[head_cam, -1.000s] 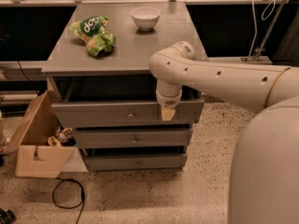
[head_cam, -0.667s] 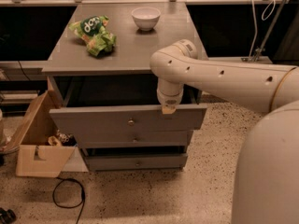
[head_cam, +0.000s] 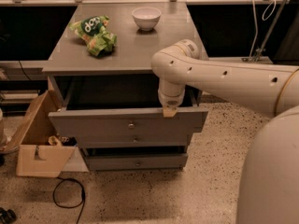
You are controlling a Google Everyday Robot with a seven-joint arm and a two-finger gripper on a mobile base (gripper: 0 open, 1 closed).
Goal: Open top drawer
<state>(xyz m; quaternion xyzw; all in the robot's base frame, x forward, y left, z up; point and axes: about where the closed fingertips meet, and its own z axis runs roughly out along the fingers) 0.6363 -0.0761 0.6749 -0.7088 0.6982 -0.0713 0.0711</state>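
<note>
The top drawer (head_cam: 93, 124) is a grey wooden drawer with a wide front panel and a small round metal knob (head_cam: 131, 124) at centre. It stands pulled well out from the grey cabinet (head_cam: 70, 62), and its dark inside shows. My gripper (head_cam: 169, 111) hangs from the white arm at the drawer's top front edge, right of the knob. Its tan fingertips (head_cam: 169, 112) rest against the upper lip of the panel.
A green chip bag (head_cam: 95, 33) and a white bowl (head_cam: 146, 17) sit on the cabinet top. Two shallower drawers (head_cam: 135, 161) sit below. An open cardboard box (head_cam: 37, 146) stands on the floor at left, with a black cable (head_cam: 70, 197) nearby.
The top drawer has slid further out toward the camera, and my gripper has barely moved and stays at the drawer's front edge.
</note>
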